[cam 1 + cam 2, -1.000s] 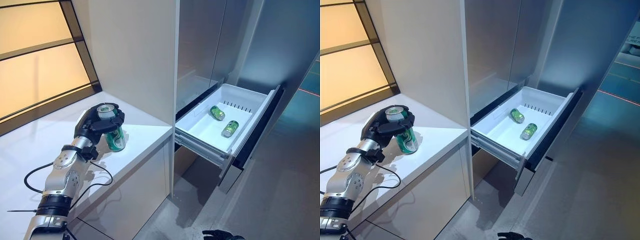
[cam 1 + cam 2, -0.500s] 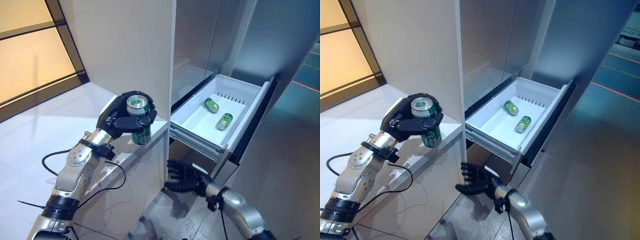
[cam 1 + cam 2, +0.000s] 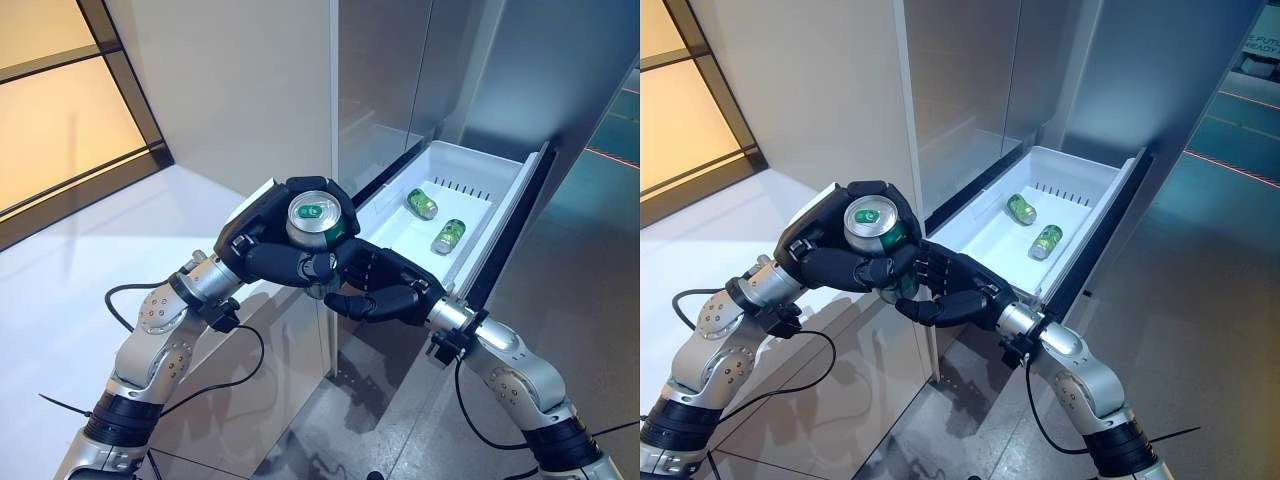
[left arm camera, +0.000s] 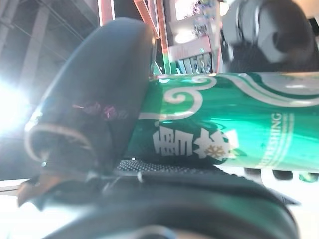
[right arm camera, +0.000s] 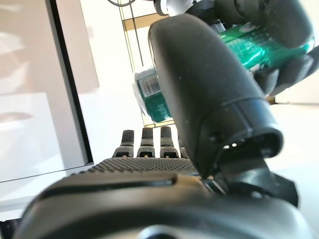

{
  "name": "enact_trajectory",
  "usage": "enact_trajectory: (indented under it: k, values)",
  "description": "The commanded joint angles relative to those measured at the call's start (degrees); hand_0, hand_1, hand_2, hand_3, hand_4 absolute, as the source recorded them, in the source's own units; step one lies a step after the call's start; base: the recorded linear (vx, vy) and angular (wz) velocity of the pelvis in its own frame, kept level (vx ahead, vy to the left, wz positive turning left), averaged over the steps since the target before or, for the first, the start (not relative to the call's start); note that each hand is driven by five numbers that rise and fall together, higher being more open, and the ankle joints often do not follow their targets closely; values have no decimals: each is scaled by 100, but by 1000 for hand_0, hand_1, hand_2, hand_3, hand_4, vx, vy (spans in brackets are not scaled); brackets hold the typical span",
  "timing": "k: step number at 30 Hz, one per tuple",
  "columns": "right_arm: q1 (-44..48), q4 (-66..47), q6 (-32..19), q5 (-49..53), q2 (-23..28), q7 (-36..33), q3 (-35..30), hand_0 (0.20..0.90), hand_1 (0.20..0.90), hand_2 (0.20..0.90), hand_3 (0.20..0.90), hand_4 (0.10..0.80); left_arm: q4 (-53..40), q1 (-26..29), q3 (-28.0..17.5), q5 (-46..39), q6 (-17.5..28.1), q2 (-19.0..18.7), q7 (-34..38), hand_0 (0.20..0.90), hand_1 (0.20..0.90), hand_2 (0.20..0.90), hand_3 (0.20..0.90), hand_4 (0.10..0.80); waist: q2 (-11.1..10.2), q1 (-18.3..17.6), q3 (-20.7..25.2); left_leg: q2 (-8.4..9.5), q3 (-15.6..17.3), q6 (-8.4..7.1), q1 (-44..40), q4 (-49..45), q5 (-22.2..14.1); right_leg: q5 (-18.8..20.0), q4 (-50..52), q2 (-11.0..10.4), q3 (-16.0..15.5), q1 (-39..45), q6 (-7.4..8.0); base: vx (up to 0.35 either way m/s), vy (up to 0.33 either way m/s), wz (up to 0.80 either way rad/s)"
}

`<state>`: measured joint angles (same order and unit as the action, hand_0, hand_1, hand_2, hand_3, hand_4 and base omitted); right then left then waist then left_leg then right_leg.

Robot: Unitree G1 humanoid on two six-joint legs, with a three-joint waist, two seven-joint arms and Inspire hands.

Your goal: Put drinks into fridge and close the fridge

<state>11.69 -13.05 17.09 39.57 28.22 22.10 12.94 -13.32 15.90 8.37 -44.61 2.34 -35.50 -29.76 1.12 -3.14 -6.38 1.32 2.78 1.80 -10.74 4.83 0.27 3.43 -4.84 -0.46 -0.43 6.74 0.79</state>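
My left hand (image 3: 262, 250) is shut on a green can (image 3: 313, 213), held upright in the air off the counter's corner, just left of the open fridge drawer (image 3: 505, 205). The can also shows in the left wrist view (image 4: 239, 124), with the thumb (image 4: 94, 99) against it. My right hand (image 3: 385, 290) is open right beside and below the can, its fingers reaching under my left hand. In the right wrist view the can (image 5: 159, 99) sits just past the thumb (image 5: 209, 84). Green cans (image 3: 421, 204) lie on their sides in the white drawer.
The white counter (image 3: 120, 240) runs along the left, with a tall white panel (image 3: 230, 80) at its end. The grey fridge front (image 3: 400, 70) rises behind the drawer. The pulled-out drawer juts into the floor space on the right.
My left hand has lifted the can off the counter and carried it right, towards the drawer. My right hand has risen from below to meet the can. The camera has shifted.
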Motion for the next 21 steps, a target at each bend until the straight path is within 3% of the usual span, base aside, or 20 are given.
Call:
enact_trajectory:
  k: [1, 21]
  values:
    - [919, -686, -421, 491, -147, -91, 129, 900, 900, 900, 900, 800, -458, 1278, 114, -793, 335, 4, 22, 300, 300, 300, 200, 100, -217, 34, 462, 117, -11, 65, 55, -19, -169, -153, 243, -175, 3, 53, 226, 0, 0, 0]
    - [1581, -714, 25, 871, -435, 184, 1317, 900, 900, 900, 900, 800, -376, 1660, 1121, -1126, -49, 594, 187, 300, 300, 300, 200, 100, -253, 19, 475, 127, 32, 64, 58, -22, -141, -119, 225, -180, 42, 50, 228, 0, 0, 0]
